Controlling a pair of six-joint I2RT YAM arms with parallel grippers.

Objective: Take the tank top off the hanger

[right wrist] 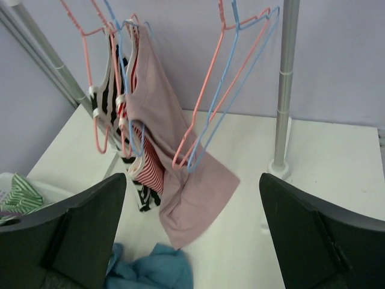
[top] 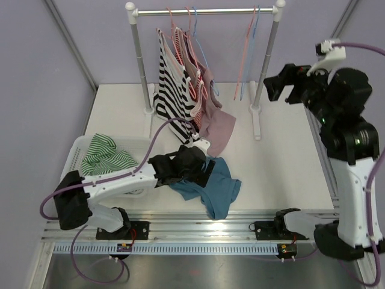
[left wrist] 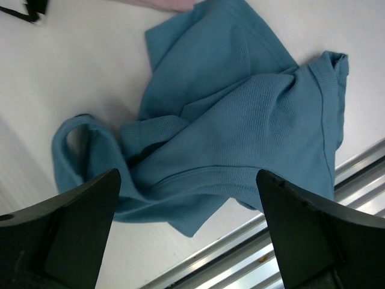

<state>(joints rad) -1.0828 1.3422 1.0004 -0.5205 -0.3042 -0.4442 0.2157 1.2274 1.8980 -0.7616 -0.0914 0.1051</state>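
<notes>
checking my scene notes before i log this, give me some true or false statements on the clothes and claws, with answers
1. The blue top lies on the table. True.
2. The left claw is shut on the blue top. False: it is open above it.
3. The basket holds a green striped garment. True.
4. The pink tank top lies in the basket. False: it hangs at the rack.
5. The right claw is open and empty. True.
</notes>
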